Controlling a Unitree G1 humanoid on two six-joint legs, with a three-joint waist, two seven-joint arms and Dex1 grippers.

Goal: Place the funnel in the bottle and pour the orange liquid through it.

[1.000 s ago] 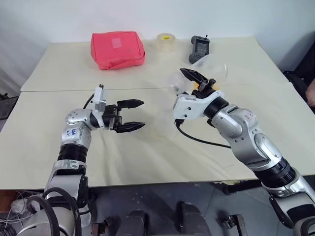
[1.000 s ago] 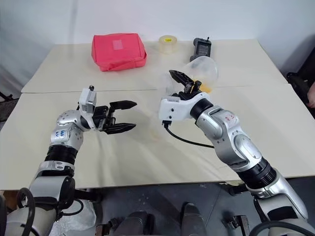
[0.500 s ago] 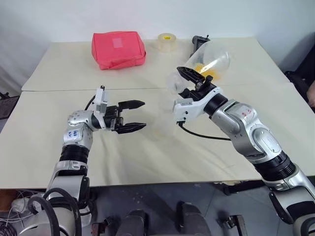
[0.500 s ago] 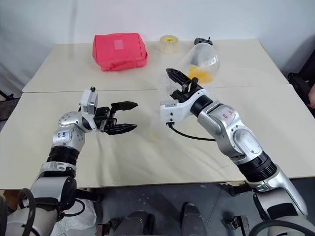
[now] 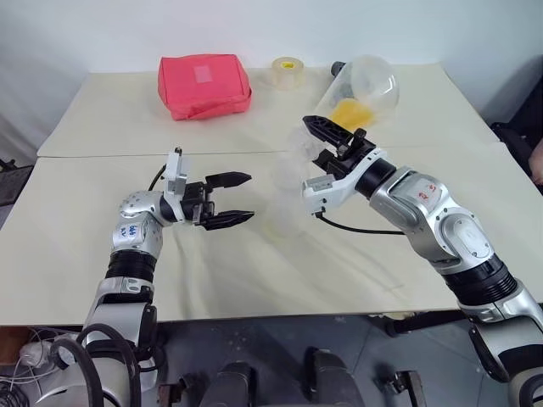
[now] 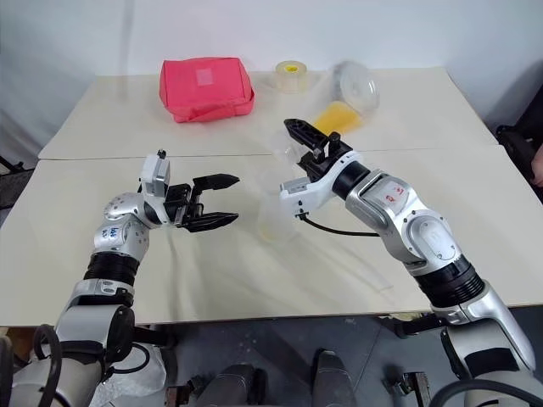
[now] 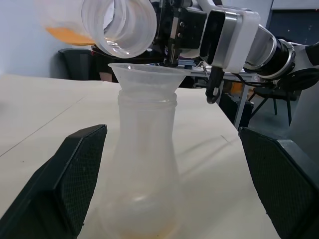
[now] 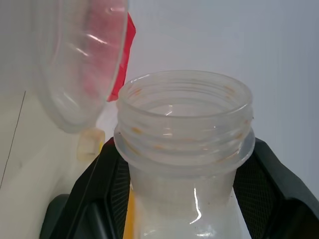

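With the funnel (image 7: 146, 73) seated in the bottle (image 7: 144, 169) on the bench (image 5: 356, 271), the right end effector (image 5: 333, 142) clenches a tilted flask (image 5: 361, 89) of orange liquid (image 5: 349, 112) just above it, needing further tipping, while the left end effector (image 5: 231, 198) waits released.

A red pouch (image 5: 203, 85) lies at the far left of the table (image 5: 102, 254), its top slightly rumpled. To its right, near the far edge, sits a tape roll (image 5: 286, 71) with a yellow core, apart from the pouch. A seam runs across the table between its two cream-coloured halves.
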